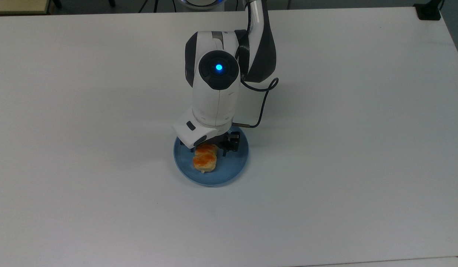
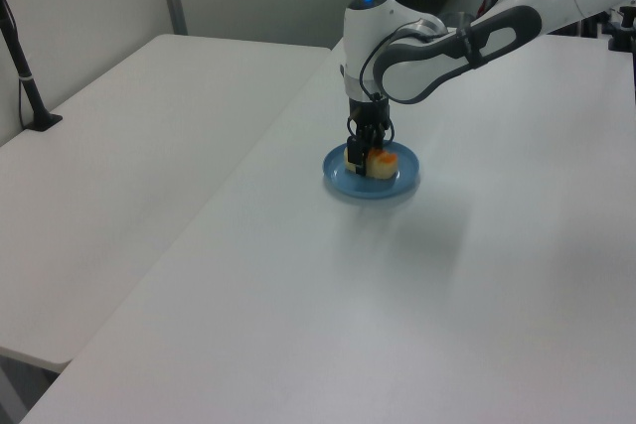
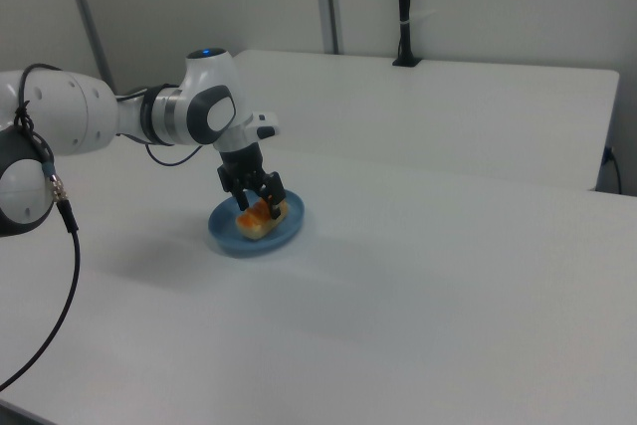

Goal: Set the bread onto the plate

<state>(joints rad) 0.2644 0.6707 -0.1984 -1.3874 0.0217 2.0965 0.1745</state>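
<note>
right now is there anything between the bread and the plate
Nothing shows between them. In the right view the bread lies low inside the plate, apparently resting on its blue floor. The tool straddles the loaf from above, not beneath it.

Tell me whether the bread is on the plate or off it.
On it. The bread lies inside the rim of the blue plate, glazed side up, with the gripper right above it.

White table (image 1: 103, 148) bears apparently 1 plate (image 1: 234, 168).
</note>
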